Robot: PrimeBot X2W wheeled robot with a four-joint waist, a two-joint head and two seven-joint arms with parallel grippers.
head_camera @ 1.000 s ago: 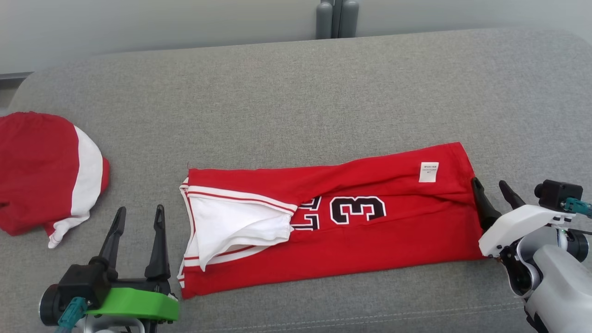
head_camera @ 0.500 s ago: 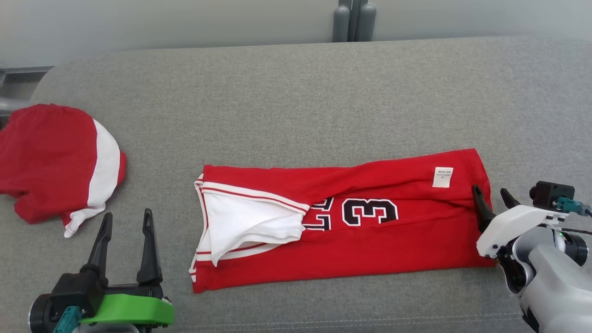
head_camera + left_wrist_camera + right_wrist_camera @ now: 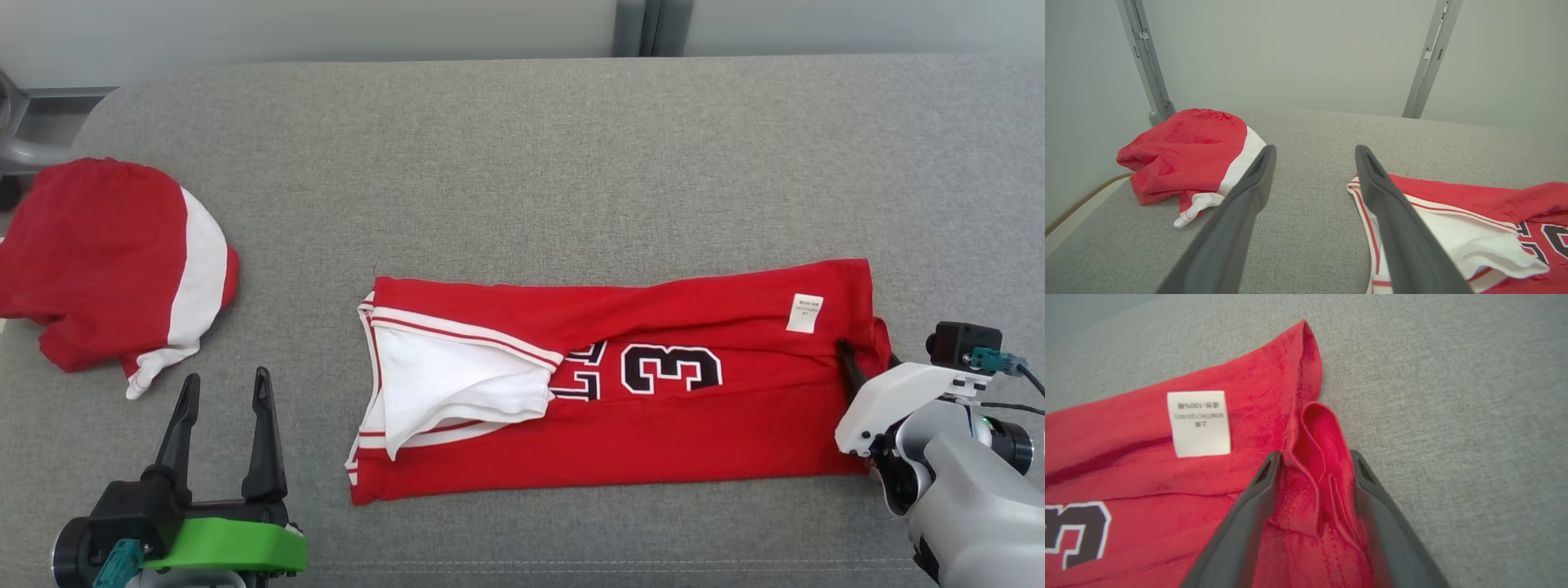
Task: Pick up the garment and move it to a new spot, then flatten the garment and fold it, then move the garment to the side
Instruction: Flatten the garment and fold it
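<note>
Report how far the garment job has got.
Done: the jersey lies flat, folded lengthwise into a strip. In hand: the right gripper straddles a raised fold at its hem end; a firm grip isn't clear. The left gripper hangs open, apart from it. Left: the crosswise fold, it seems, and moving it aside.

green left tool (image 3: 227, 377), white right tool (image 3: 1315, 454), dark fingers (image 3: 260, 441), teal plugs (image 3: 122, 563)
</note>
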